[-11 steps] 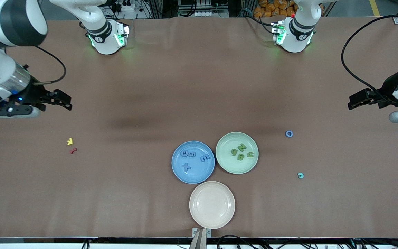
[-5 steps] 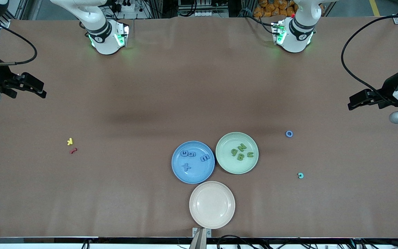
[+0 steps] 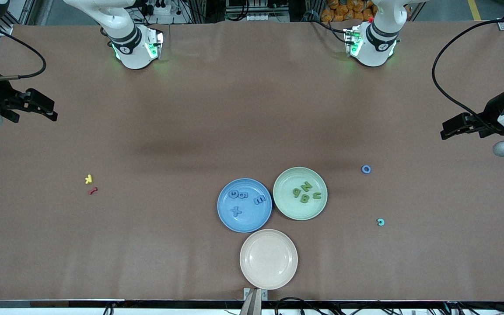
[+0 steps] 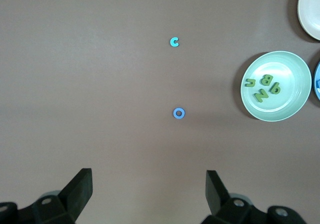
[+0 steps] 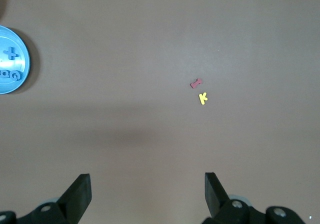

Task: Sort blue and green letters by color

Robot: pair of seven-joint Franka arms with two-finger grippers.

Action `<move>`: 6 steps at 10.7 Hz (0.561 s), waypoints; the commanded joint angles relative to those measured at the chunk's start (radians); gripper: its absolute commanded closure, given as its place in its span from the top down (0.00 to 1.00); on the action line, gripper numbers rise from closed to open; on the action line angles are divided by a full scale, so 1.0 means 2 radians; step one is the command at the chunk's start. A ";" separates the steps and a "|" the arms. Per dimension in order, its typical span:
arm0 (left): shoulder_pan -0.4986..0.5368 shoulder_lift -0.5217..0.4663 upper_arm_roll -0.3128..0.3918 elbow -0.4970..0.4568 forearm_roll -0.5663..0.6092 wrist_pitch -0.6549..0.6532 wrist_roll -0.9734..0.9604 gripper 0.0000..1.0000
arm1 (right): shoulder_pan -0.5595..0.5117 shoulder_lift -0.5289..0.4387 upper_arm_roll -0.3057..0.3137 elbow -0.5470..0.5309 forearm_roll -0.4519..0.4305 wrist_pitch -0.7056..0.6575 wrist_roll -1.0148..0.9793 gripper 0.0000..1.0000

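Blue ring-shaped toy letter O (image 3: 366,169) lies loose on the brown worktop (image 3: 217,131), toward the left arm's end, near the green plate (image 3: 285,208). Left end effector (image 4: 149,194), fingers wide and empty, hovers nearby; it should descend centred, straddling the ring. Right end effector (image 5: 147,194) waits, wide open.

Blue letters (image 3: 245,199) on a blue plate (image 3: 244,223), green letters (image 3: 305,193) on a pale green plate (image 3: 300,212), cream plate (image 3: 268,259).
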 commanded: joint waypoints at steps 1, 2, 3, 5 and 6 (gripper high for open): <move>0.000 -0.001 0.000 0.000 -0.013 0.004 0.011 1.00 | -0.002 0.001 0.002 0.006 -0.007 -0.006 -0.004 1.00; -0.002 -0.001 0.000 0.001 -0.013 0.004 0.010 1.00 | 0.000 0.001 0.002 0.005 -0.007 -0.007 -0.003 1.00; -0.002 -0.001 0.000 0.001 -0.013 0.005 0.009 1.00 | 0.000 0.001 0.002 0.006 -0.007 -0.007 -0.003 1.00; 0.000 -0.001 0.000 -0.001 -0.013 0.007 0.010 1.00 | 0.003 0.004 0.002 0.008 -0.007 -0.003 -0.003 1.00; -0.002 -0.001 0.000 -0.001 -0.013 0.008 0.009 1.00 | 0.003 0.005 0.002 0.007 -0.007 -0.003 -0.003 1.00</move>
